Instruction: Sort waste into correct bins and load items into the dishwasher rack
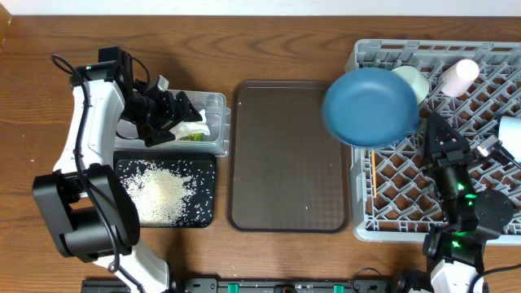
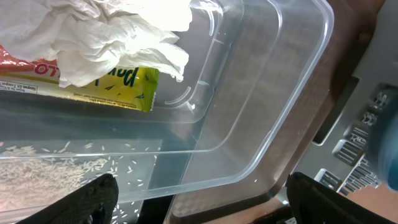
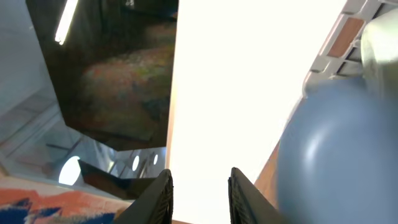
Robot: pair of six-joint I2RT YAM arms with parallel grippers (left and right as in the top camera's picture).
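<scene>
Left gripper [image 2: 202, 190]: jaws spread wide, empty, over the clear plastic tub [image 2: 280, 93] near the surface's left edge; crumpled white tissue [image 2: 112, 31] on glossy yellow-green wrapper [image 2: 118, 90] inside. Right gripper [image 3: 199, 190]: jaws slightly parted, nothing between them. Round blue plate-bowl [image 1: 370, 106] reads blurred over the far-left corner of the grey lattice rack [image 1: 407, 233] at the right edge.

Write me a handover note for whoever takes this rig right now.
Left end effector: open, empty, over the clear tub.
Right end effector: open, holding nothing; blue plate-bowl blurred beside it at the far-left corner of the rack, seating unclear.
Done: tissue and wrapper in tub; rice in black tray; mint bowl and pink cup in rack.
Left: settle the plate-bowl; chopsticks not clearly visible.
</scene>
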